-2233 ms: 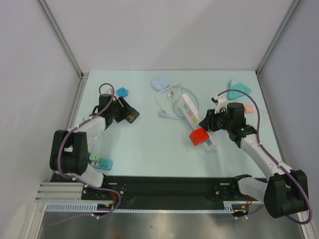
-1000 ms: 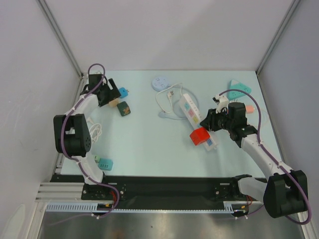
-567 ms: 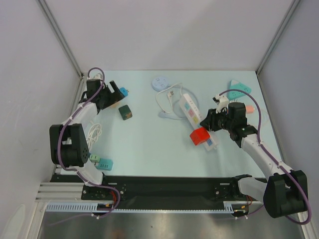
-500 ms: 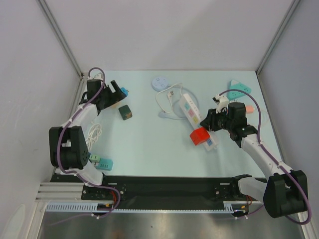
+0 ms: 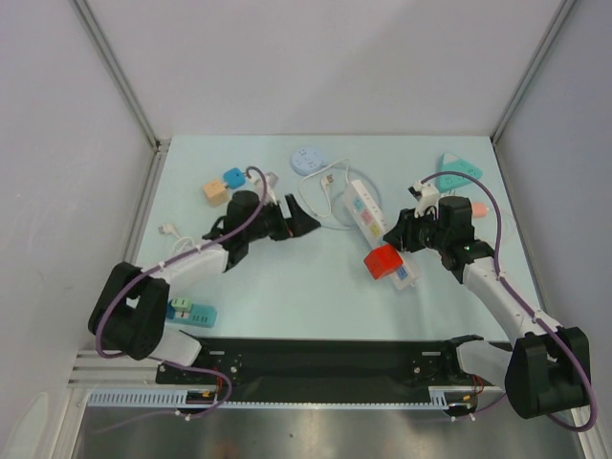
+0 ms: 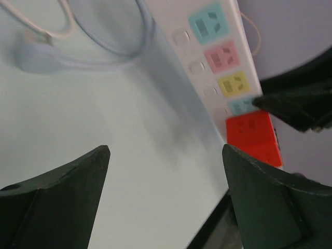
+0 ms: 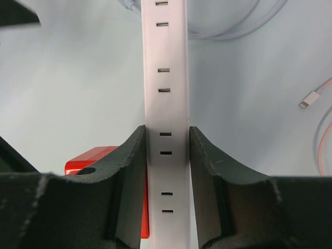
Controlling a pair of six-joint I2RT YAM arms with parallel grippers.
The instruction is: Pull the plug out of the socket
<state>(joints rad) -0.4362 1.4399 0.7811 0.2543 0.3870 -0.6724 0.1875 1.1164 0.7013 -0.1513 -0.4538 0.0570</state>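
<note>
A white power strip [image 5: 368,215] lies slanted on the table's right half, with a red plug [image 5: 382,262] seated in a socket near its near end. My right gripper [image 5: 405,230] is shut on the strip's sides just behind the plug. In the right wrist view the fingers [image 7: 132,171] clamp the strip [image 7: 166,104] and the red plug [image 7: 93,161] shows at their left. My left gripper [image 5: 304,222] is open and empty, left of the strip. Its wrist view shows the gripper [image 6: 166,151], the strip [image 6: 218,52] and the plug [image 6: 254,137] ahead.
The strip's white cable [image 5: 320,203] loops between my left gripper and the strip. A round white-blue disc [image 5: 308,159] lies at the back. Orange [image 5: 213,189] and blue [image 5: 233,177] cubes sit back left. Teal adapters [image 5: 191,312] lie near left. A teal piece [image 5: 461,167] sits back right.
My left arm has swung from the back left corner to the middle, its open gripper now pointing at the strip. The right gripper has stayed clamped on the strip.
</note>
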